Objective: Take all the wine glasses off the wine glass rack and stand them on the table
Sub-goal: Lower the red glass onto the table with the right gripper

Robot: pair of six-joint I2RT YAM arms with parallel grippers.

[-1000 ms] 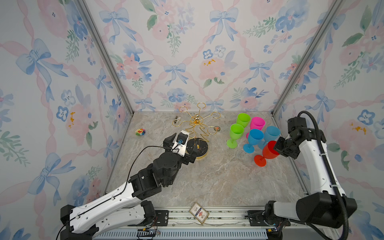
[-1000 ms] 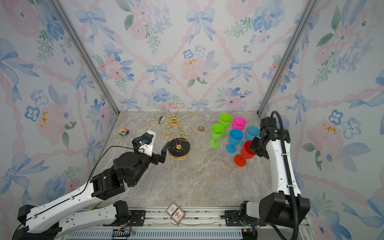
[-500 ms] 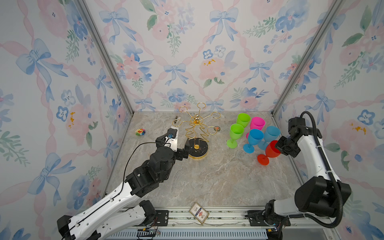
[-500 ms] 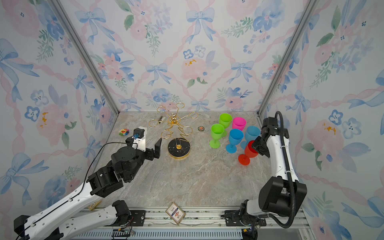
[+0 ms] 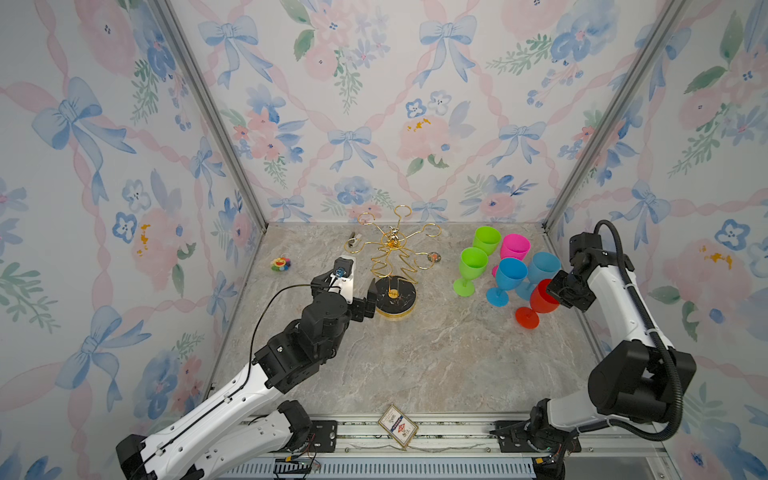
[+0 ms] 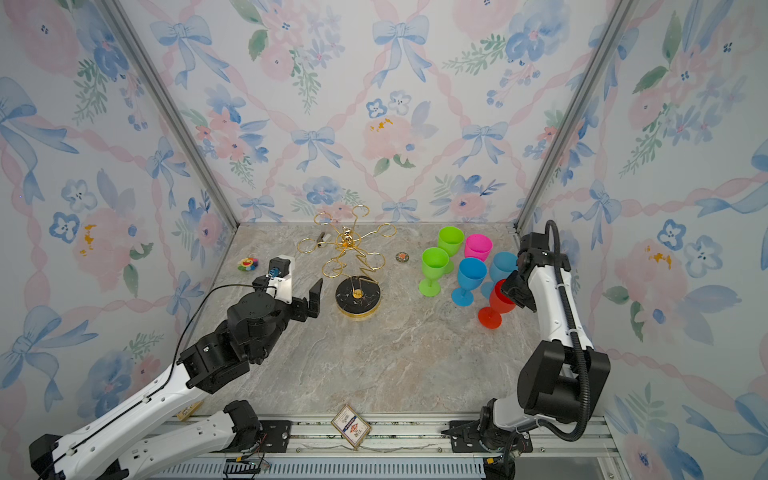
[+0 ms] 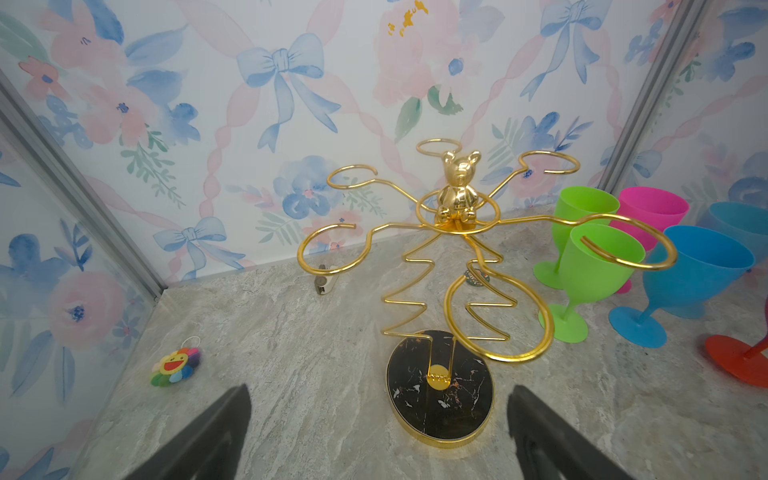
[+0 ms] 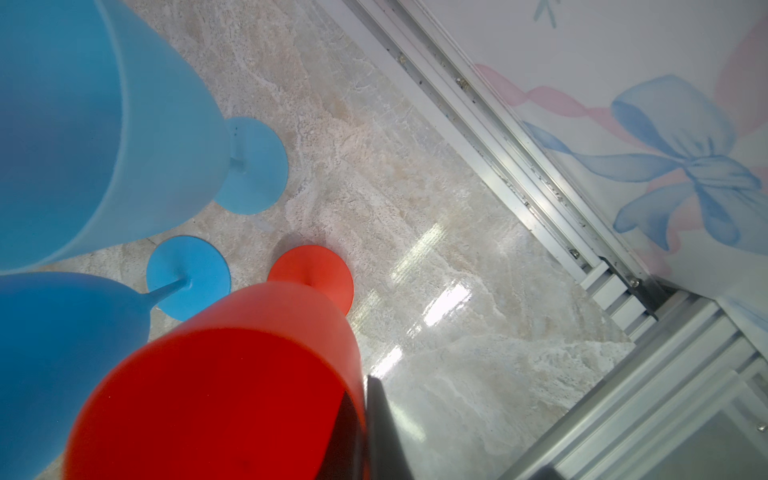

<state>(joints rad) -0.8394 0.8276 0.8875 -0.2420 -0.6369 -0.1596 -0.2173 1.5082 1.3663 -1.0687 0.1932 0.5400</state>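
Since the frame a second back, my left gripper had drawn off the base of the wine glass rack toward 9 o'clock, while the red wine glass had come down a little and moved slightly toward 3 o'clock. In both top views the rack stood a little toward 12 o'clock of the table's middle with every loop bare. The left gripper sat just beside its base at 9 o'clock, fingers spread wide and holding nothing. Well apart at the rack's 3 o'clock, my right gripper was pinching the rim of the red glass. The glass stood roughly upright at 6 o'clock of the blue glasses, with the green glasses at their 9 and the pink glass at their 12. In the left wrist view the rack lay ahead of the gap between the two spread fingers, untouched, with no glass on any arm. In the right wrist view one dark finger pressed the outside of the red wine glass at its rim, and its partner showed only as a dark shape through the wall. The foot looked down on the marble or just above it; I could not tell which. I judged the lift-off done and the set-down in hand. Next I would need to settle the foot flat, ease the right jaws apart and back away from the rim without tipping the glass into the blue one just beside it.
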